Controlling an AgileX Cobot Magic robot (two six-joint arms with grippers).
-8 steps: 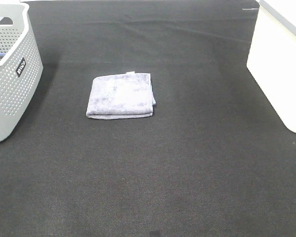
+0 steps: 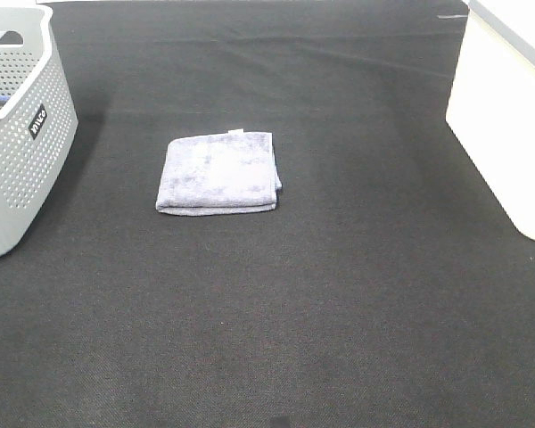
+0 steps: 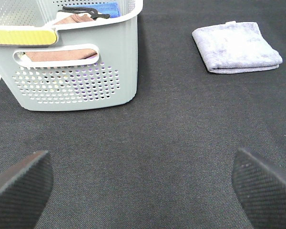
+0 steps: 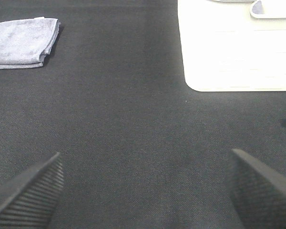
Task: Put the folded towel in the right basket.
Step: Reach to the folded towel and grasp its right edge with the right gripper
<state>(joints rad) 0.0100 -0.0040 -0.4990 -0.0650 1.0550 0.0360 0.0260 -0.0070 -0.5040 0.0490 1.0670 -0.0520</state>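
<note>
A folded lavender-grey towel [image 2: 218, 172] lies flat on the black table cloth, a little left of the middle. It also shows in the left wrist view [image 3: 236, 46] and in the right wrist view [image 4: 24, 42]. The white right basket [image 2: 508, 116] stands at the right edge; it also shows in the right wrist view [image 4: 236, 45]. Neither arm shows in the high view. My left gripper [image 3: 143, 183] is open and empty above bare cloth, well short of the towel. My right gripper [image 4: 145, 186] is open and empty, near the white basket.
A grey perforated basket [image 2: 18, 134] stands at the left edge; the left wrist view shows it [image 3: 71, 67] holding brown cloth, a blue item and a black hanger. Black cloth [image 2: 276, 312] covers the table.
</note>
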